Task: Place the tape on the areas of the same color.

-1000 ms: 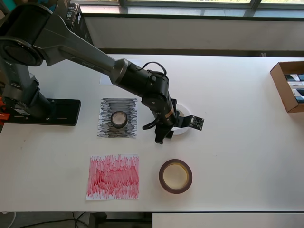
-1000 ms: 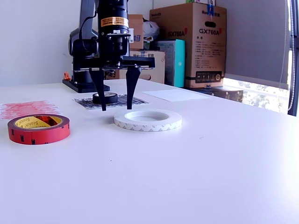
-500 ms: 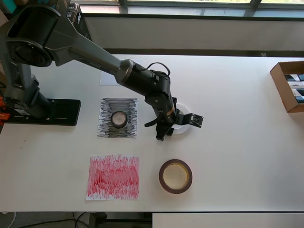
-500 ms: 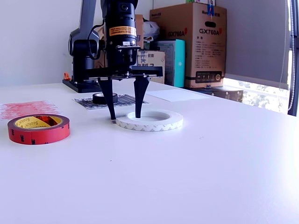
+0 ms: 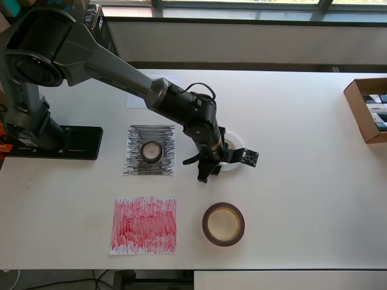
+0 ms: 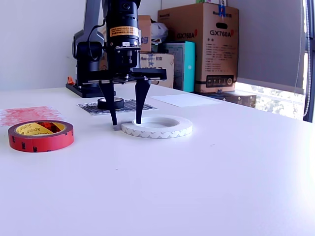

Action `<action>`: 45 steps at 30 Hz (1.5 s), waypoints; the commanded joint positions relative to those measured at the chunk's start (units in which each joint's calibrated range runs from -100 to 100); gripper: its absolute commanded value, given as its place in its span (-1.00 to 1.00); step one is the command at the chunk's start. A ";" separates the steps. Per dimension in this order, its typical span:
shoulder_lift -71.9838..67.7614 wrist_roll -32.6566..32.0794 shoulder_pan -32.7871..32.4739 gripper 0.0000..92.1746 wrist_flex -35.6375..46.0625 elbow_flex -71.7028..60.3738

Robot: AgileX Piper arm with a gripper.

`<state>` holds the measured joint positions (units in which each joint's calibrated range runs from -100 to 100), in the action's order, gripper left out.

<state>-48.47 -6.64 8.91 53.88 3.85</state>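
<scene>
White tape ring (image 6: 156, 126): flat on the white table (image 6: 206, 167), near table centre in the overhead view (image 5: 233, 153), partly hidden there by the arm. Gripper (image 6: 125, 119): pointed straight down, spread moderately wide, nothing gripped; straddles the ring's wall at the exterior view's left, one fingertip (image 6: 138, 118) inside the ring's hole, the other just outside the rim, tips near or at the table surface.

Black tape roll (image 5: 152, 151): small, upright on its flat face, centred on the black-scribbled sheet (image 5: 150, 150), to the overhead view's left of the white ring.

Red tape roll (image 5: 223, 223) with yellowish core: flat on bare table, below the white ring in the overhead view, well apart from it. Red-scribbled sheet (image 5: 144, 225): beside that roll at the overhead view's left, not touching.

Plain white sheet (image 6: 185, 100): beyond the gripper in the exterior view, largely covered by the arm from overhead.

Cardboard box (image 5: 367, 109): at the table's right edge in the overhead view.
</scene>
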 commanded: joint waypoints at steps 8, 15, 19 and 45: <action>0.02 -0.33 0.31 -0.32 0.13 0.47; 0.02 -0.33 0.55 -0.41 -0.04 0.47; -0.08 -0.33 0.55 -0.41 -0.04 0.47; 9.56 -0.08 -3.95 -0.41 0.55 0.37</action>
<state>-41.37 -6.64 6.70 54.01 3.85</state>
